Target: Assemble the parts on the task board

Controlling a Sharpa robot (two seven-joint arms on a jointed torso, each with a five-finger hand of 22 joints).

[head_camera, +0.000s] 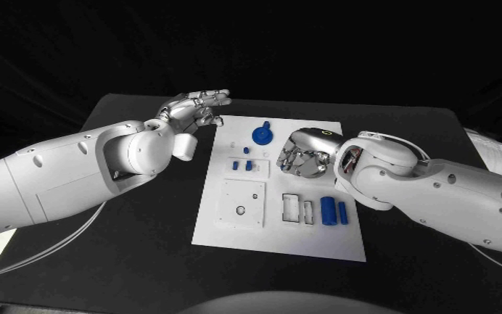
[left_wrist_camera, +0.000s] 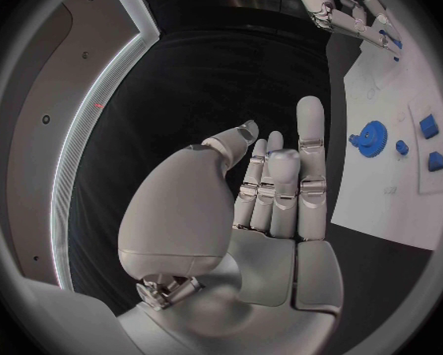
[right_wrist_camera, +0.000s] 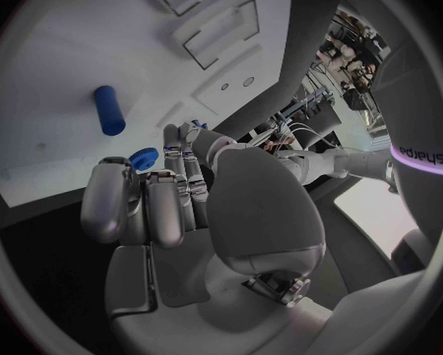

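Seen from the head camera: white rectangular task board [head_camera: 281, 249] flat on the black tabletop [head_camera: 125, 256], with small blue parts scattered across it. Left silver many-fingered hand [head_camera: 194, 109] raised above the tabletop just beyond the board's far left corner, fingers [left_wrist_camera: 310, 146] straight, close together and holding nothing. Right silver many-fingered hand [head_camera: 303, 156] low over the board's middle, fingers [right_wrist_camera: 153, 205] curled inward; impossible to tell from any view whether anything sits inside them. Blue toothed gear [head_camera: 262, 135] lying on the board's far portion, between the two hands. Two small blue blocks [head_camera: 243, 164] side by side just nearer than the gear. Blue cylindrical peg [head_camera: 328, 209] and a second blue piece beside it near the board's right edge, next to rectangular white slots [head_camera: 298, 207]. Square white raised plate [head_camera: 244, 204] on the board's near left part.
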